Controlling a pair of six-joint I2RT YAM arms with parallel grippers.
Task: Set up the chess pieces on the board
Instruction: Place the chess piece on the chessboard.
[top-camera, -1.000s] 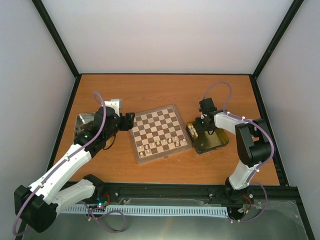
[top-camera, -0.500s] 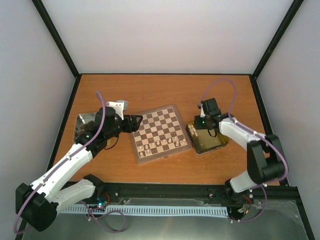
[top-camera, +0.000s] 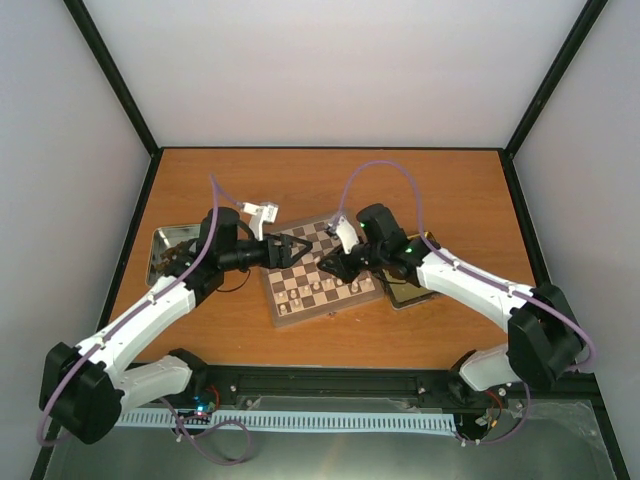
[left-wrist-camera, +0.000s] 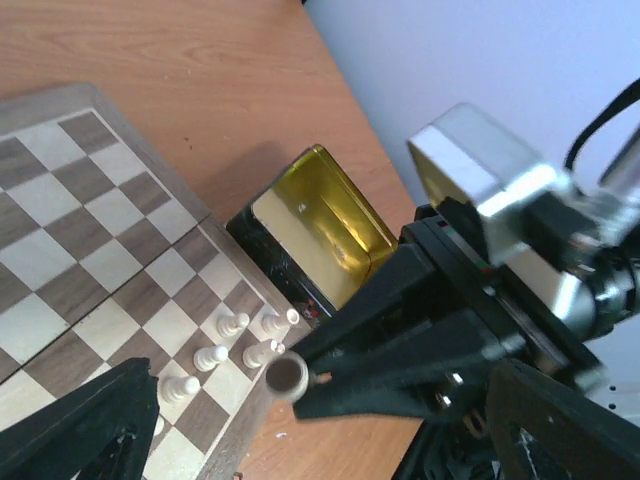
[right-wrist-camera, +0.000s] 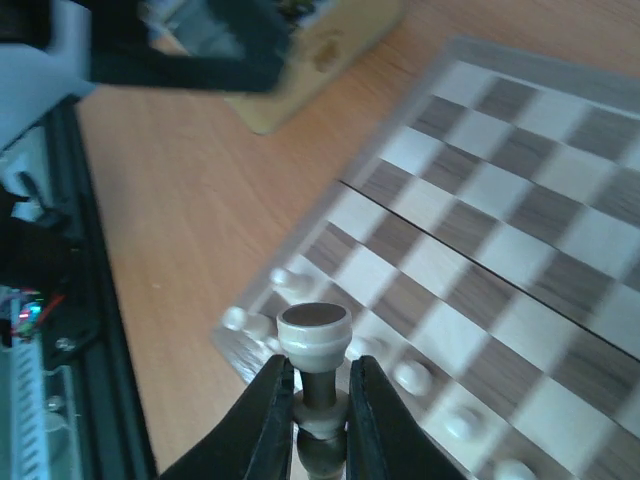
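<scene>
collision risk between arms

right gripper (right-wrist-camera: 318, 388) pinched shut on cream piece (right-wrist-camera: 313, 335) by its stem, held high above middle of board. left gripper (top-camera: 303, 247) spread wide, empty, nose-to-nose with it. likely failures: the two arms' fingers clip each other, or piece topples standing neighbours on the way down. off-centre release would leave it straddling squares.

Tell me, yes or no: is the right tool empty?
No, in the right wrist view the right tool pinches a cream chess piece by its stem between its two fingers.
</scene>
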